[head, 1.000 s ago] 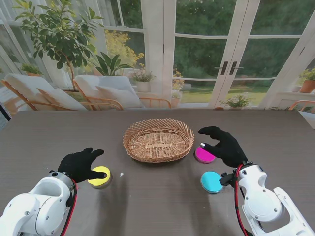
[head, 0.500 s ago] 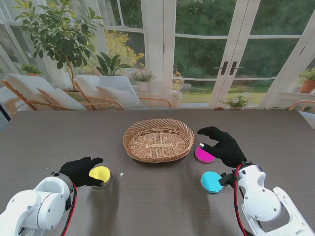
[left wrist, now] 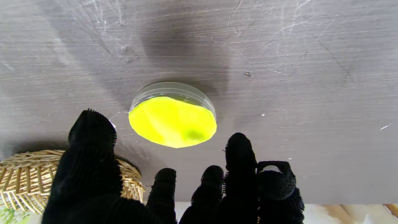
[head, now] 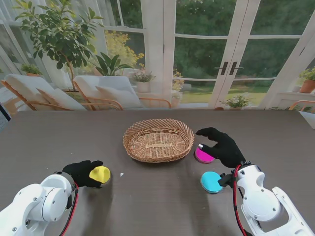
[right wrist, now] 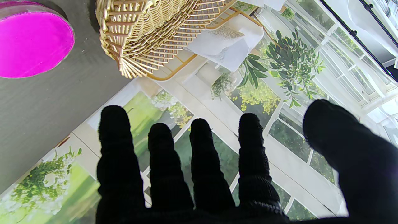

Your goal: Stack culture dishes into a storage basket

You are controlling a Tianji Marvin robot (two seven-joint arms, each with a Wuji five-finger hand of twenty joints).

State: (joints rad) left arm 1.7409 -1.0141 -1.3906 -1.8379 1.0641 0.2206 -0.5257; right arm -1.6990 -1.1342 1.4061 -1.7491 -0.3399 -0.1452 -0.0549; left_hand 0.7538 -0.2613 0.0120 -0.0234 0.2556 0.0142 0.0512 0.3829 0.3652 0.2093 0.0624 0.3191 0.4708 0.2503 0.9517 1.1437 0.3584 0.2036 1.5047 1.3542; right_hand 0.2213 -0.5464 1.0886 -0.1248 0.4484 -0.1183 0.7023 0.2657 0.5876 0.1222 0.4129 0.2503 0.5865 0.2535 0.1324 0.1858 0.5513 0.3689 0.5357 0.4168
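no dish is in the basket point(head: 158, 140) yet, so it's the first pickup. the yellow dish point(head: 100, 174) is approached by the left hand point(head: 82, 173), fingers spread and nothing gripped, dish flat on the table point(head: 162, 201). the right hand point(head: 222, 146) is held loose over the magenta dish point(head: 203, 155), cyan dish point(head: 211, 181) nearer to me. next the yellow rim needs to be pinched

Surface: dark grey wood-grain table point(head: 157, 206), scratched.
Centre: oval woven wicker basket point(head: 158, 139).
Left: clear round dish with yellow filling point(head: 100, 174).
Right: magenta-filled round dish point(head: 204, 155) just beside the basket; cyan-filled round dish point(head: 211, 182) nearer to me.
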